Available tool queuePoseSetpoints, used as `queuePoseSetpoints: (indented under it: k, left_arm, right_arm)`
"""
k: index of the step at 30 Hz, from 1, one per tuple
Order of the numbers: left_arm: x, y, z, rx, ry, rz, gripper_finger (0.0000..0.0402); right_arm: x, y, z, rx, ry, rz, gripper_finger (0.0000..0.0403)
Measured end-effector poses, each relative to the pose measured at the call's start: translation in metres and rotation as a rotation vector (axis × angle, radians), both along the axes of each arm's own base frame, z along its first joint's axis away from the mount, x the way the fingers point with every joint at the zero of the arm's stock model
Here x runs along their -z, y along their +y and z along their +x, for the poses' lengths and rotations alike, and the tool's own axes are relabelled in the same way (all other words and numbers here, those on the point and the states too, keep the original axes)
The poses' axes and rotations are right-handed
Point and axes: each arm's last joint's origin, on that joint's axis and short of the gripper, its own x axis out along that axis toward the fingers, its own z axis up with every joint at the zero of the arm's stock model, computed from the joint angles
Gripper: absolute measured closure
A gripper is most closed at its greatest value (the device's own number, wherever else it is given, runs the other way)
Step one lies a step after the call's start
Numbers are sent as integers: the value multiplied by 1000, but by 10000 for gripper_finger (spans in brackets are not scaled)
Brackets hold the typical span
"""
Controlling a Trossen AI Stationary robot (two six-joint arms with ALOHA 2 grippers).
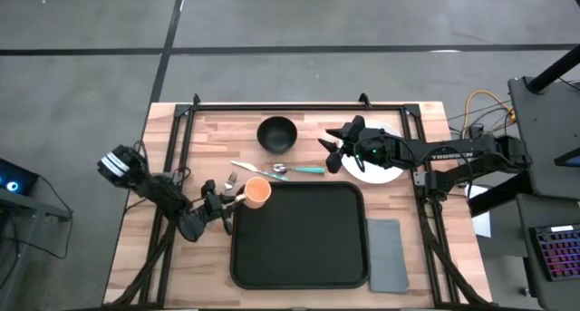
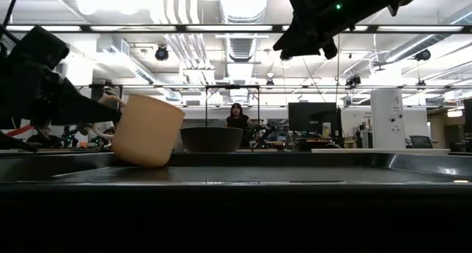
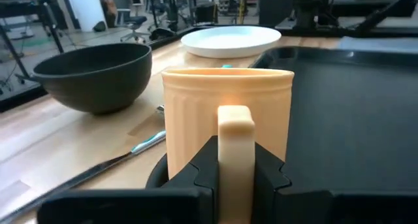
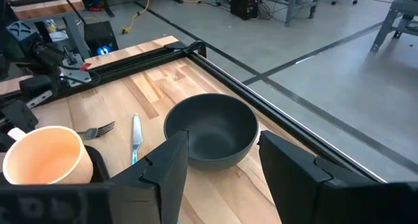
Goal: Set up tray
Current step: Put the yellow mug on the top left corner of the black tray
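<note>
The orange ribbed cup (image 1: 258,191) stands at the far left corner of the large black tray (image 1: 299,257), slightly tilted in the low view (image 2: 147,129). My left gripper (image 1: 228,200) is shut on it from the tray's left. My right gripper (image 1: 335,150) is open and hangs high over the table (image 2: 306,46), between the black bowl (image 1: 276,133) and the white plate (image 1: 381,161). In the right wrist view its fingers (image 4: 222,165) frame the bowl (image 4: 212,129) below, well apart from it. My left gripper (image 3: 235,162) pinches the cup's handle (image 3: 235,123) between its two fingers (image 3: 202,165), coming about level from the table's left side. The cup (image 3: 228,100) stays nearly upright, with its base at the tray's far left rim. Whether it rests there or is lifted, I cannot tell.
A fork, a knife and a teal-handled spoon (image 1: 272,170) lie on the wood between bowl and tray. A grey folded napkin (image 1: 385,255) lies right of the tray. A black metal frame (image 1: 299,105) runs along the table's far edge and sides.
</note>
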Motion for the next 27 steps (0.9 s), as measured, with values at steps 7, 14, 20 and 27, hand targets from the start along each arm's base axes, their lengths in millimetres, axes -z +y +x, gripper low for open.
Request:
queuePoseSetpoints:
  k: [7, 14, 20, 27]
  left_arm:
    - [9, -12, 12, -16, -15, -29, 378]
    - [14, -14, 13, -14, -27, -92, 323]
    - [13, -14, 11, -15, -39, -114, 311]
    - [-7, -20, 9, 36, -54, -50, 309]
  right_arm:
    - [0, 0, 0, -1, 1, 0, 227]
    - [0, 1, 0, -21, 5, 4, 227]
    - [0, 1, 1, -46, 3, 12, 227]
    - [0, 2, 1, -56, 3, 16, 227]
